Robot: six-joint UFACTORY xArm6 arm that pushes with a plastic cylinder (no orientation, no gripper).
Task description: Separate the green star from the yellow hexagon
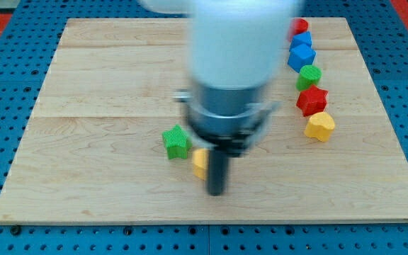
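Green star [177,141] is seen lying a little left of the frame's centre on the wooden bench [83,106], with the yellow hexagon [200,163] just beside it to the lower right; whether the two touch cannot be told, since the hexagon is partly covered by the rod. My tip [217,193] is placed directly at the hexagon's right edge, slightly below it, and appears to be touching it, though motion blur makes this uncertain. No end effector with jaws is fitted to the arm, so no open or shut state can be reported; only the blurred white and dark body of the arm [236,64] is seen above the rod. Toward the upper right of the frame a column of blocks is set, well apart from the star: a red block [300,27] at the top, then two blue blocks [302,49], a green block [309,75], a red star [312,100] and a yellow block [320,126] at the bottom.
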